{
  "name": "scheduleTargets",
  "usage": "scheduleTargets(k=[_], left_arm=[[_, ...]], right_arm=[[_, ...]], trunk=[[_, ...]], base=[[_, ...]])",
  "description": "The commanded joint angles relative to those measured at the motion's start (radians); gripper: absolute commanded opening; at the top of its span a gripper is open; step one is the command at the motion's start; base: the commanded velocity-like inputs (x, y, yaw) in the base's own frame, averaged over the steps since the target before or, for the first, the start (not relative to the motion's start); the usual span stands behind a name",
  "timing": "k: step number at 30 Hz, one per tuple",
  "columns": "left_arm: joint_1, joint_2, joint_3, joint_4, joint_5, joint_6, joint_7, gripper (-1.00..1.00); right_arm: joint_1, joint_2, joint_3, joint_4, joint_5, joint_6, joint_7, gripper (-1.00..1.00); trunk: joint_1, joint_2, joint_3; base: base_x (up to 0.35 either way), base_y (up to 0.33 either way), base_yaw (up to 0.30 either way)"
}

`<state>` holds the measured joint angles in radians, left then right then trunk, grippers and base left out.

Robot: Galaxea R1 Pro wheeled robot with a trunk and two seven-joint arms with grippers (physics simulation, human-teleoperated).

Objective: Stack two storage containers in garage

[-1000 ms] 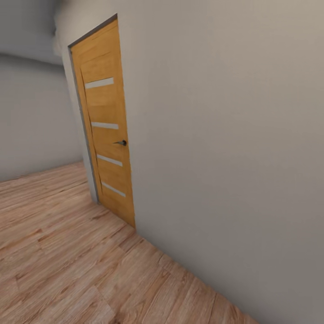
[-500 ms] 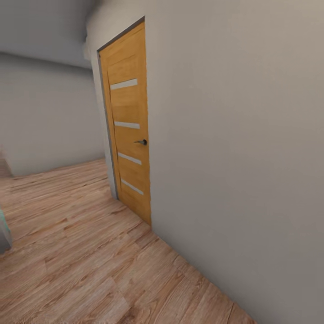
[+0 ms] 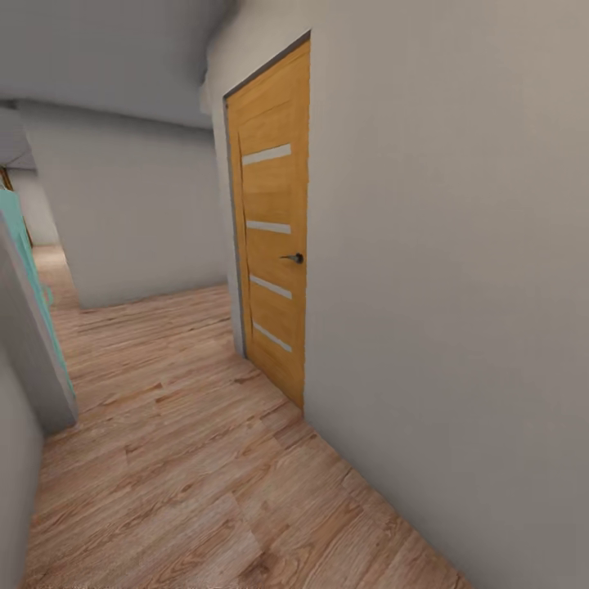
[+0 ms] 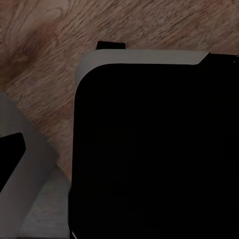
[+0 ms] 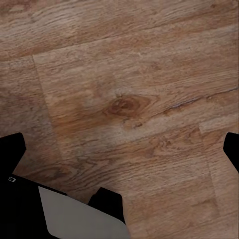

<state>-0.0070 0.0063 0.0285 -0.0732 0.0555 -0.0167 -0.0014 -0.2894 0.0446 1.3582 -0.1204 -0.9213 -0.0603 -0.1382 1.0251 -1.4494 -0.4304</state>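
Wood-plank floor (image 3: 164, 458), nearest; grey wall (image 3: 458, 286) close alongside; orange striped door (image 3: 274, 237), shut; teal panel (image 3: 24, 262); hallway beyond. Robot in transit: containers nowhere visible here. Judgement: keep clear of the wall, hold centre. Right end effector (image 5: 122, 149) fingertips apart, empty, over planks. Left end effector: cannot tell; dark body (image 4: 154, 149) blocks.

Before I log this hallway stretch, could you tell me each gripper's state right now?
Left gripper: cannot be told; its fingers are not clear.
Right gripper: open, holding nothing, above the wood floor.
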Motion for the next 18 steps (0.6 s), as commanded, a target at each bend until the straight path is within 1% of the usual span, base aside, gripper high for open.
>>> scheduleTargets(k=[1,18], left_arm=[[-0.001,0.000,0.002,0.001,0.006,-0.002,0.000,1.00],[-0.001,-0.001,0.003,0.001,0.007,-0.002,0.001,1.00]], right_arm=[[0.000,0.000,0.009,-0.001,-0.010,-0.003,-0.004,1.00],[0.000,0.000,0.009,-0.001,-0.010,-0.003,-0.004,1.00]], trunk=[[0.000,-0.001,-0.001],[0.000,-0.001,-0.001]], base=[[0.000,0.000,0.278],[0.001,0.000,0.278]])
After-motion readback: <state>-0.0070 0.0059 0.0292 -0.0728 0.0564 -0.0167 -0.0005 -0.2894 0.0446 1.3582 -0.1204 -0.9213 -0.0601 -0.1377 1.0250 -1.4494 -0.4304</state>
